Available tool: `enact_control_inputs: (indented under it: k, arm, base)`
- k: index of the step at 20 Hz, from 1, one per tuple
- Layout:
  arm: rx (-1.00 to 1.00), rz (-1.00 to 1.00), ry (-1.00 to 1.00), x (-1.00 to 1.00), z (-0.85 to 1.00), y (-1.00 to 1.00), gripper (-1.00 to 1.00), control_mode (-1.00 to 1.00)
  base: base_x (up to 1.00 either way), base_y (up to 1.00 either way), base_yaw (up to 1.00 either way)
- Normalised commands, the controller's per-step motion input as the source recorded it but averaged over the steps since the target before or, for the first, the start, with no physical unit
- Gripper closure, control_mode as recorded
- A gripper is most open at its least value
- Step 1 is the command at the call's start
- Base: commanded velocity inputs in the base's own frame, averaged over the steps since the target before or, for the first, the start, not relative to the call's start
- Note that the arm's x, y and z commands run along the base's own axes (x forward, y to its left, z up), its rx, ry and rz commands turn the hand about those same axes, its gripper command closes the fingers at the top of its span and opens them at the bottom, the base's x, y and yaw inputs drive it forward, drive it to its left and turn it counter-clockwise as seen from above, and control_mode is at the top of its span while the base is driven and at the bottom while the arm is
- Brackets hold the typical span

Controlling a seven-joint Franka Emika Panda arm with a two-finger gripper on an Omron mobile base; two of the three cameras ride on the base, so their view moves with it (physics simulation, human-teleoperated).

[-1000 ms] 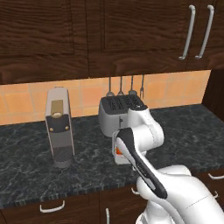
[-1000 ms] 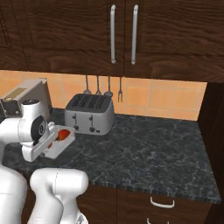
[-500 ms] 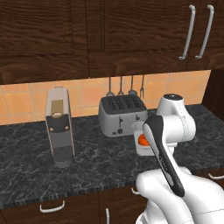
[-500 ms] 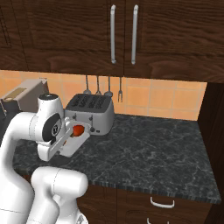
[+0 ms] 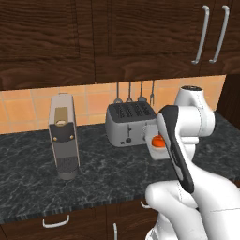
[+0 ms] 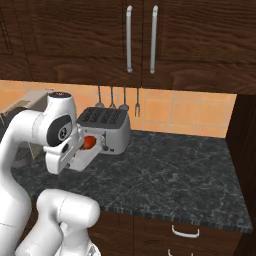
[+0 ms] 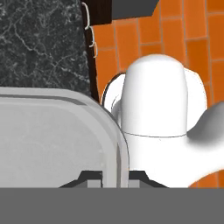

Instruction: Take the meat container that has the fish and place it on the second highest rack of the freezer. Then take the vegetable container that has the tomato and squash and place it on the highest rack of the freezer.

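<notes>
My gripper (image 6: 75, 155) is shut on the rim of the white vegetable container (image 6: 89, 151), held level above the counter in front of the toaster. A red tomato (image 6: 89, 142) shows inside it; in the left base view the container (image 5: 157, 149) peeks out beside my forearm with a red-orange piece (image 5: 159, 140) in it. I cannot tell the squash apart. In the hand view the container's grey rim (image 7: 118, 144) runs down between my gripper's (image 7: 114, 177) dark fingertips. The freezer and the meat container with the fish are out of view.
A silver toaster (image 5: 129, 124) stands at the back of the dark stone counter (image 6: 165, 170), with a coffee machine (image 5: 63, 140) to its left and utensils (image 5: 133, 91) hanging on the orange tile wall. Dark wood cabinets (image 6: 140, 35) hang overhead; a dark panel (image 6: 246, 150) ends the counter on the right.
The arm has swung to the right, carrying the vegetable container from left of the toaster's front across it. The toaster and coffee machine hold their places.
</notes>
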Motion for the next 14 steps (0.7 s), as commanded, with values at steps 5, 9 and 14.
enact_control_inputs:
  k: [5, 9, 14]
  arm:
    - [0.00, 0.11, -0.06, -0.06, 0.02, -0.14, 1.00, -1.00]
    - [0.00, 0.03, -0.20, -0.02, 0.00, -0.02, 1.00, -1.00]
    - [0.00, 0.00, -0.17, 0.00, 0.00, 0.00, 1.00, -1.00]
  base:
    - [0.00, 0.00, 0.00]
    - [0.00, 0.00, 0.00]
    - [0.00, 0.00, 0.00]
